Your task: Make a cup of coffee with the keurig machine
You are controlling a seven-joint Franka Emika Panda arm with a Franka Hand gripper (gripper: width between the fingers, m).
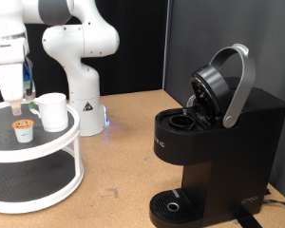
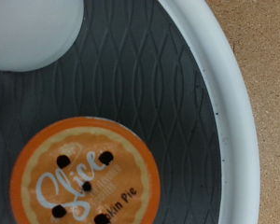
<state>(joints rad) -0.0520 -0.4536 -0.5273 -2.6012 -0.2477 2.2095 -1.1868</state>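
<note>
The white cup (image 1: pixel 52 111) stands upright on the top tier of a round white stand (image 1: pixel 47 142) at the exterior view's left. A small white pod (image 1: pixel 24 130) with an orange foil top sits next to it. My gripper (image 1: pixel 16 103) hangs just above the stand, close over the pod and beside the cup, with nothing visibly between its fingers. The wrist view looks straight down on the pod's printed top (image 2: pixel 84 173) and a part of the cup (image 2: pixel 28 33); no fingers show there. The black keurig machine (image 1: pixel 218 142) stands at the right with its lid and handle (image 1: pixel 239 85) raised and its pod chamber (image 1: pixel 180 122) open.
The stand has a dark ribbed mat (image 2: pixel 149 84), a raised white rim (image 2: pixel 219 103) and a lower tier (image 1: pixel 33 180). The white arm base (image 1: pixel 83 90) stands behind it. The machine's round drip tray (image 1: pixel 171 204) is near the table's front. The wooden table (image 1: pixel 119 161) lies between stand and machine.
</note>
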